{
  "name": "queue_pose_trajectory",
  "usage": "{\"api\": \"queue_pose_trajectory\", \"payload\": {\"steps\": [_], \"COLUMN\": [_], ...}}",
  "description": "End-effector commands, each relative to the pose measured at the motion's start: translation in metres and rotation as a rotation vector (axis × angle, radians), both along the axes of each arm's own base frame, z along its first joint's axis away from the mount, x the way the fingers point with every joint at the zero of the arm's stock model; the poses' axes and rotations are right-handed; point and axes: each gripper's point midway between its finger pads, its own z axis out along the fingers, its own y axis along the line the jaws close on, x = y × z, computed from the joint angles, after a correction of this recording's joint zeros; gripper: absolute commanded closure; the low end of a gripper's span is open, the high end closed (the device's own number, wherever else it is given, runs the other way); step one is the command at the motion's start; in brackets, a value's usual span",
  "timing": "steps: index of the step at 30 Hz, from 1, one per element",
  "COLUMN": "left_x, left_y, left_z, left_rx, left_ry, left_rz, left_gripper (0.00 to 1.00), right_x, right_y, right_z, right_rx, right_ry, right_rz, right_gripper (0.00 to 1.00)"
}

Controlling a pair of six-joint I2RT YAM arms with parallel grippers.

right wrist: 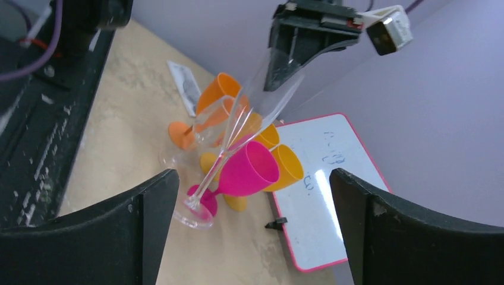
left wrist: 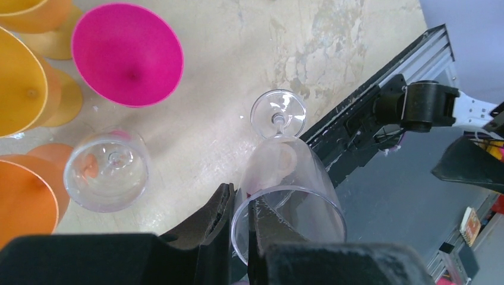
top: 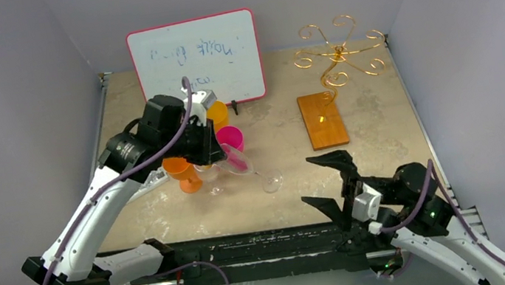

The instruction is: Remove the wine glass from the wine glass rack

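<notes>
Left fingers (left wrist: 202, 228) pinch the clear tilted wine glass (left wrist: 291, 172), perhaps grounded; right fingers (right wrist: 89, 237) gape.

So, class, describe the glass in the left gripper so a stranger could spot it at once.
Find the whiteboard at the back of the table; before it stands a cluster of orange, yellow and pink cups. On its near side is the wine glass: clear like one neighbour, but alone tilted, its rim pinched by the left gripper.

Marbled table (top: 280, 146) carries whiteboard (top: 195, 59), wine glass rack (top: 322, 119), coloured cups (top: 180, 171)
</notes>
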Motion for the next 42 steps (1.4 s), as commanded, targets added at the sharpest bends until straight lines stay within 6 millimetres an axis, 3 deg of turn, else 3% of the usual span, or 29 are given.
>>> {"api": "queue_pose_trajectory", "payload": {"steps": [1, 4, 6, 9, 11, 12, 13, 16, 20, 23, 26, 28, 34, 37, 42], "left_x": [0.009, 0.008, 0.005, 0.001, 0.002, 0.003, 0.004, 0.004, 0.001, 0.003, 0.003, 0.001, 0.004, 0.008, 0.011], "left_y": [0.002, -0.001, -0.006, -0.011, -0.011, -0.011, -0.009, -0.008, -0.012, -0.011, -0.012, -0.012, -0.01, -0.014, -0.021], "left_z": [-0.004, -0.011, -0.018, -0.03, -0.033, -0.035, -0.036, -0.046, -0.05, -0.05, -0.055, -0.06, -0.067, -0.061, -0.064], "left_rx": [0.045, 0.066, 0.091, 0.165, 0.195, 0.207, 0.218, 0.256, 0.29, 0.344, 0.383, 0.423, 0.503, 0.49, 0.506], "left_ry": [-0.035, -0.038, -0.039, -0.049, -0.063, -0.07, -0.078, -0.079, -0.086, -0.116, -0.134, -0.144, -0.175, -0.188, -0.179], "left_rz": [0.095, 0.109, 0.109, 0.118, 0.135, 0.15, 0.171, 0.191, 0.195, 0.226, 0.249, 0.257, 0.305, 0.316, 0.304], "left_gripper": [1.0, 1.0, 1.0, 1.0, 1.0, 1.0, 1.0, 1.0, 1.0, 1.0, 1.0, 1.0, 1.0, 1.0, 1.0], "right_x": [-0.012, -0.019, -0.01, 0.032, 0.063, 0.074, 0.078, 0.085, 0.088, 0.096, 0.103, 0.109, 0.126, 0.143, 0.15], "right_y": [-0.01, -0.018, -0.03, -0.051, -0.065, -0.064, -0.066, -0.049, -0.014, -0.004, -0.02, -0.031, -0.053, -0.067, -0.081], "right_z": [0.047, 0.055, 0.067, 0.064, 0.049, 0.025, 0.024, 0.0, -0.036, -0.076, -0.117, -0.131, -0.151, -0.16, -0.173], "right_rx": [0.289, 0.379, 0.516, 0.792, 1.003, 0.987, 1.012, 0.85, 0.669, 0.624, 0.642, 0.68, 0.725, 0.758, 0.783], "right_ry": [0.198, 0.255, 0.364, 0.745, 1.149, 1.264, 1.374, 1.467, 1.591, 1.714, 1.772, 1.762, 1.687, 1.772, 1.836], "right_rz": [0.018, 0.038, -0.011, -0.19, -0.348, -0.467, -0.532, -0.675, -0.715, -0.847, -1.087, -1.204, -1.321, -1.299, -1.316], "right_gripper": [0.0, 0.0, 0.0, 0.0, 0.0, 0.0, 0.0, 0.0, 0.0, 0.0, 0.0, 0.0, 0.0, 0.0, 0.0]}}
